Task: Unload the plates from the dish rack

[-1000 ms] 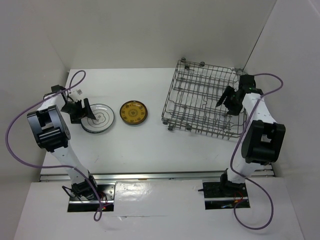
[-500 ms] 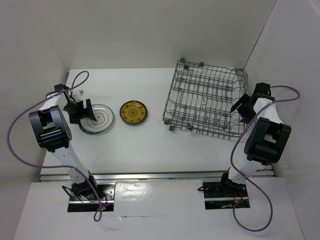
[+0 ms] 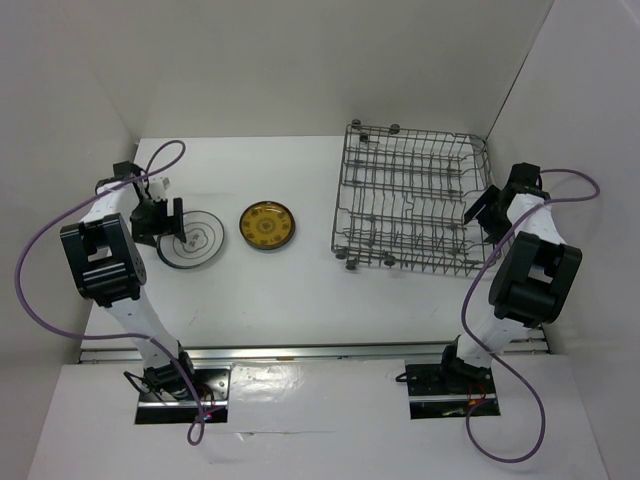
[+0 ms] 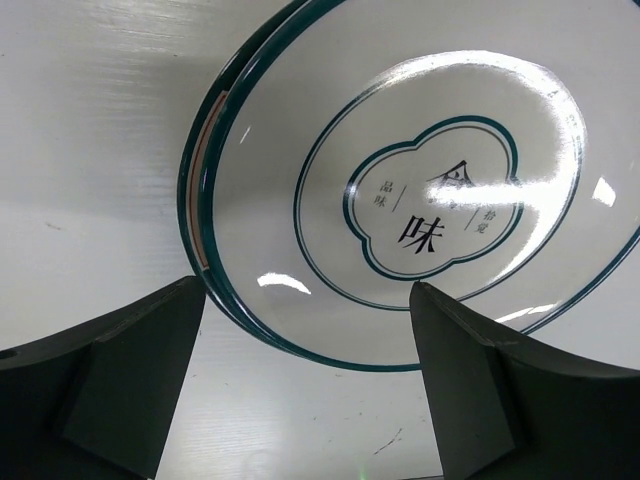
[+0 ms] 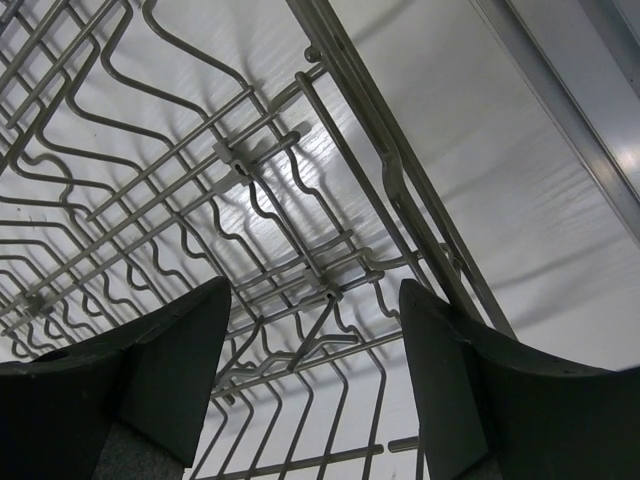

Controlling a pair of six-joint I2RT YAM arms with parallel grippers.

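Open, empty left hand [image 3: 165, 214] at 9 o'clock of the white teal-rimmed round plate [image 3: 197, 241] could clip its rim when lifting — open, empty right hand [image 3: 480, 212] may snag the grey wire dish rack [image 3: 410, 200].

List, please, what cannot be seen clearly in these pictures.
Lower plates: the top view hides them under the white plate; the left wrist view shows only their rims, so their number is unknown.
White plate: its right side is cut off by the left wrist frame edge.
Yellow plate: pattern too small in top view.
Right gripper: too small and dark in top view to tell whether it touches the rack.
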